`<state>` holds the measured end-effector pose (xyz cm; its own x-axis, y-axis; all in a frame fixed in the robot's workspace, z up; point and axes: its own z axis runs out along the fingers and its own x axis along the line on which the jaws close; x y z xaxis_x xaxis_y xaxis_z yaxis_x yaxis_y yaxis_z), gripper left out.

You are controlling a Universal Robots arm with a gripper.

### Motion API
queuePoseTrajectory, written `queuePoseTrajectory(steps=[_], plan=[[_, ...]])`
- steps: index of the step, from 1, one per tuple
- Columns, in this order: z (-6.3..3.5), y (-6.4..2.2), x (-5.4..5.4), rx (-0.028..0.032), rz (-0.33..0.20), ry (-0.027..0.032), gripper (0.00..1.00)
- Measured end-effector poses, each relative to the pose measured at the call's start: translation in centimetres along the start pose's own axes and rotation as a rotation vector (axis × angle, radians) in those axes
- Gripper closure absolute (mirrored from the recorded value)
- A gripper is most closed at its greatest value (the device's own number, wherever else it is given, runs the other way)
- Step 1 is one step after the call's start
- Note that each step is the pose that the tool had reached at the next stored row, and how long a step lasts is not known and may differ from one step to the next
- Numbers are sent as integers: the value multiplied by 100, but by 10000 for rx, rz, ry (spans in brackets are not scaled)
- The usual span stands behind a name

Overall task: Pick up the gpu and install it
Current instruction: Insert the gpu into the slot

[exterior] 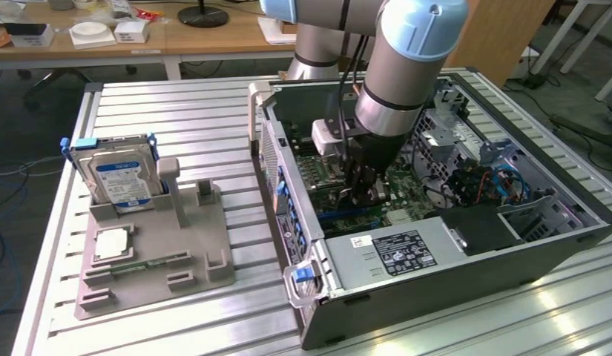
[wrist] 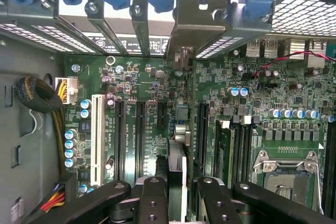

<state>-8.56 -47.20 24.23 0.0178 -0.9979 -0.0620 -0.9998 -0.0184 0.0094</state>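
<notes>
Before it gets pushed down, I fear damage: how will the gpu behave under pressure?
The gpu, held edge-on in the gripper, looks thin but probably stiff. Pinched on its flat faces, it may tilt if pushed off-line. With no visible casing, it is likely fragile.

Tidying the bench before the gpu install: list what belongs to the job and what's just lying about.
Job: gpu, held by the gripper; motherboard; case.
Lying about: hard drive, processor, memory stick, all on the grey stand.
</notes>
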Motion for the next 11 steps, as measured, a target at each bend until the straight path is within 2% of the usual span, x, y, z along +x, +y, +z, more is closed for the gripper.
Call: queuePoseTrajectory(steps=[3,11], plan=[[-1,0,0,0,14,1,73],[-1,-1,0,26,451,20,73]])
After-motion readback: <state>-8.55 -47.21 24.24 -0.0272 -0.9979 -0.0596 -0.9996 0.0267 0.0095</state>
